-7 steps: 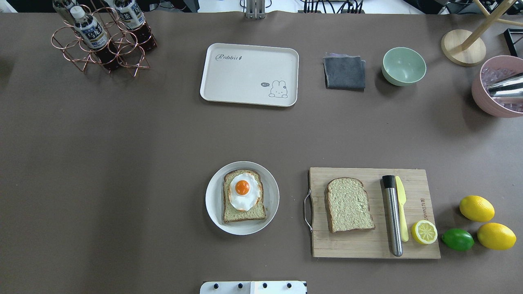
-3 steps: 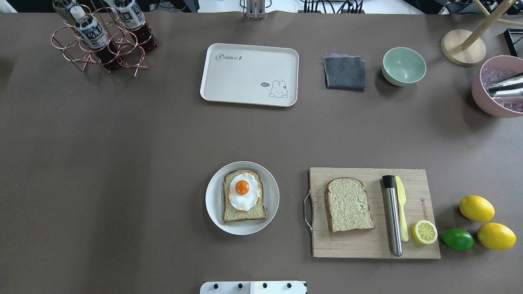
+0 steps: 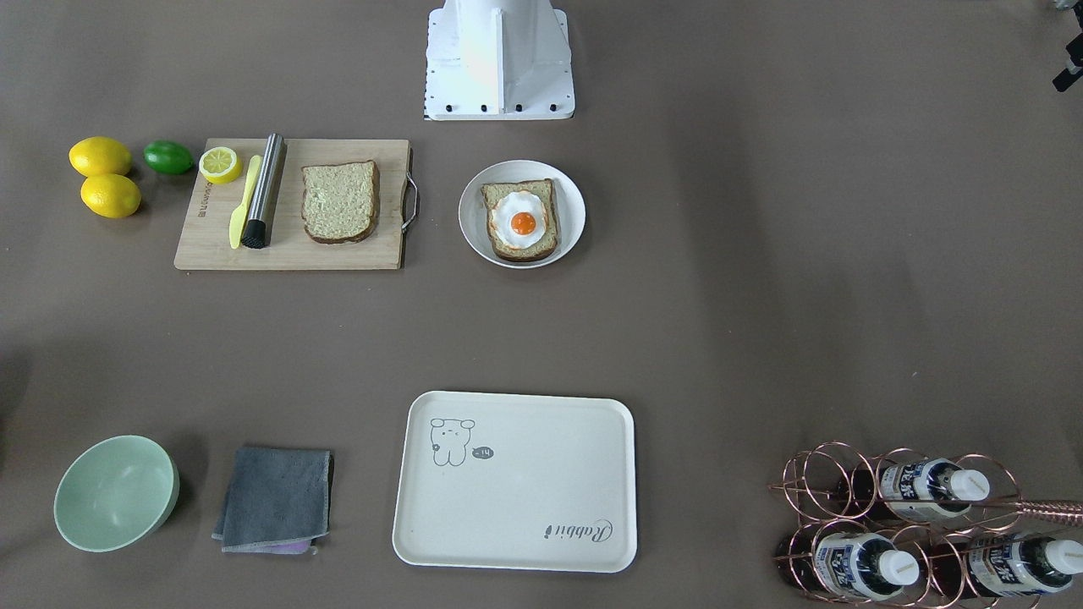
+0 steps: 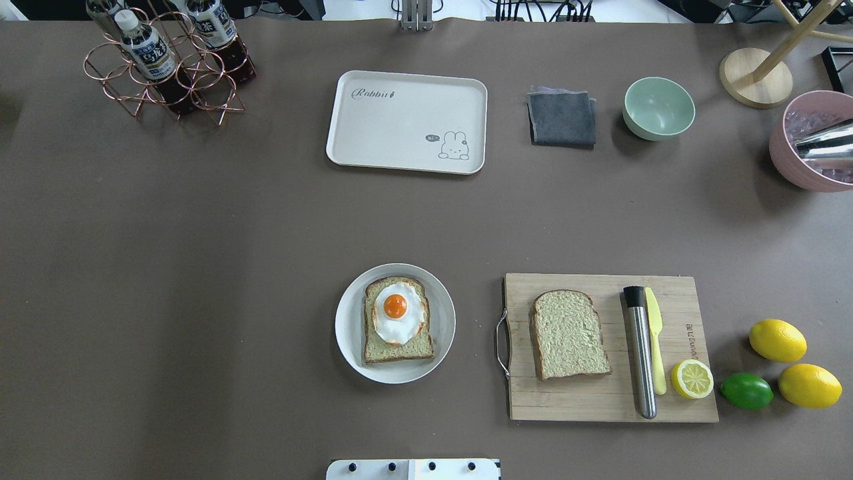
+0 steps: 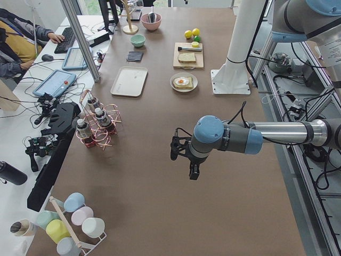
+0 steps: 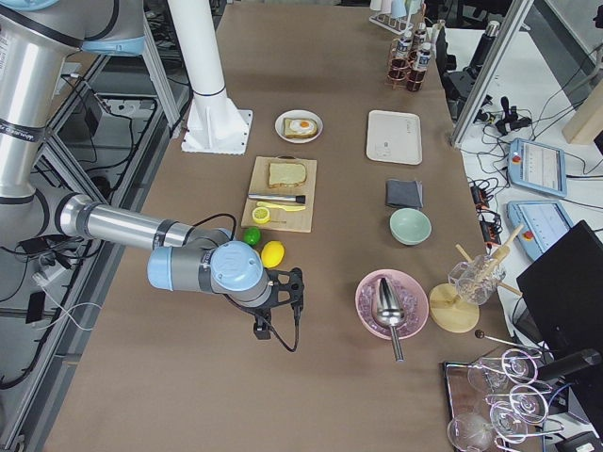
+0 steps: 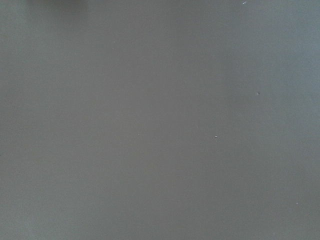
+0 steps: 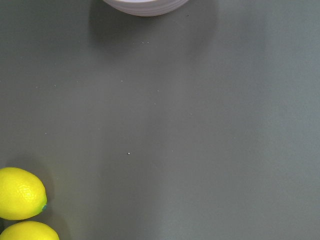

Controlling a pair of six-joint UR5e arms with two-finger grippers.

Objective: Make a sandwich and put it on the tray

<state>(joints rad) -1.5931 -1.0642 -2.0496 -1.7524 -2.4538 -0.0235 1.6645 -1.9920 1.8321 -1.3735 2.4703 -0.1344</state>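
Observation:
One bread slice (image 4: 400,350) lies on a round white dish (image 4: 350,327) with the fried egg (image 4: 398,313) on top. The second bread slice (image 4: 570,333) lies bare on the wooden cutting board (image 4: 600,403). The cream tray (image 4: 406,122) sits empty at the far middle. In the front-facing view I see the egg (image 3: 519,218), the bare slice (image 3: 340,201) and the tray (image 3: 516,482). The left gripper (image 5: 184,160) hovers over bare table far to the left. The right gripper (image 6: 278,301) hovers near the lemons. Both are open.
On the board lie a steel muddler (image 4: 641,353), a yellow knife (image 4: 655,340) and a half lemon (image 4: 692,379). Two lemons (image 4: 777,340) and a lime (image 4: 746,391) lie to its right. A bottle rack (image 4: 166,63), grey cloth (image 4: 562,119), green bowl (image 4: 658,108) and pink bowl (image 4: 810,143) stand at the back.

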